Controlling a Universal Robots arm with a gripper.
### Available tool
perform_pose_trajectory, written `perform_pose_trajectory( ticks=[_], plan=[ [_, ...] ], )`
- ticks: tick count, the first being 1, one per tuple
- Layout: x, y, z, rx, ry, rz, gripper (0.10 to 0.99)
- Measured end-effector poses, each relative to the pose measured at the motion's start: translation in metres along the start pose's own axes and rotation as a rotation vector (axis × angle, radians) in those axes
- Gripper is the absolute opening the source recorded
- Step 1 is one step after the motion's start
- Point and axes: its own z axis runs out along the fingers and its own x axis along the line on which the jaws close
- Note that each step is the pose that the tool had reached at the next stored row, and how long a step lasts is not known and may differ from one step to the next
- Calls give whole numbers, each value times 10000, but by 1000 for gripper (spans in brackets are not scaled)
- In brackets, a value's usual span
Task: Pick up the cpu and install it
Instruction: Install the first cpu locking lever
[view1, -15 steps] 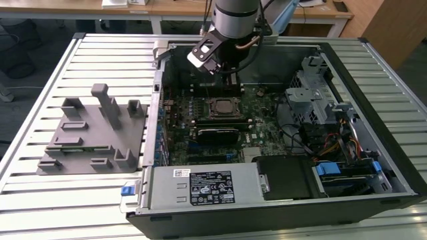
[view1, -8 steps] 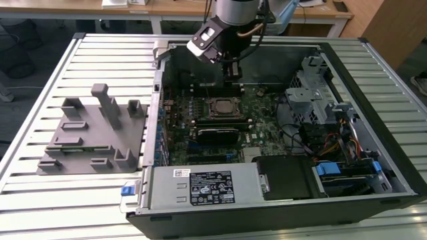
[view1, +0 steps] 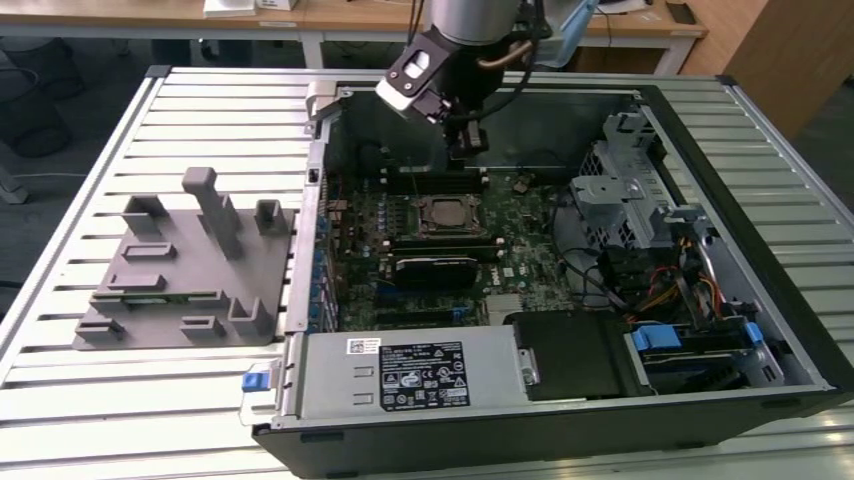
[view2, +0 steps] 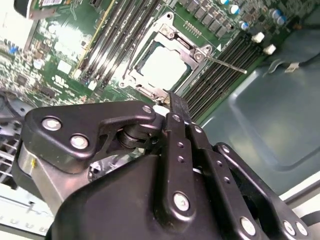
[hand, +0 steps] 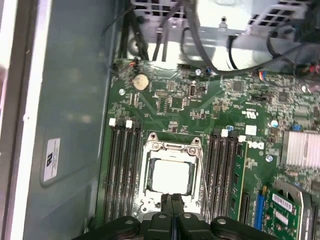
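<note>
My matte black gripper (hand: 171, 204) hangs empty, fingers pressed together, over the green circuit board (hand: 200, 105). The chip (hand: 171, 177), a flat silvery-white square, lies in its metal-framed socket (hand: 172, 146) at lower centre of the first wrist view; my fingers hide the socket's near edge

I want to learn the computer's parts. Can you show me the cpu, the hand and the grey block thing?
cpu (hand: 171, 177), first wrist view, middle of its silvery top.
hand (hand: 171, 199), first wrist view, where the fingertips meet.
grey fixture (view1: 187, 275), exterior view, its flat base.
</note>
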Motion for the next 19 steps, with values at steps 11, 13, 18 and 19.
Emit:
perform_pose_trajectory(
  ticks=[11,13,18,19],
  plan=[
    [0,0,7,90,36,-2008,106],
    [0,0,8,106,43,-2368,106],
    [-1,0,11,148,59,-3266,106],
    [-1,0,11,155,63,-3446,106]
  ],
)
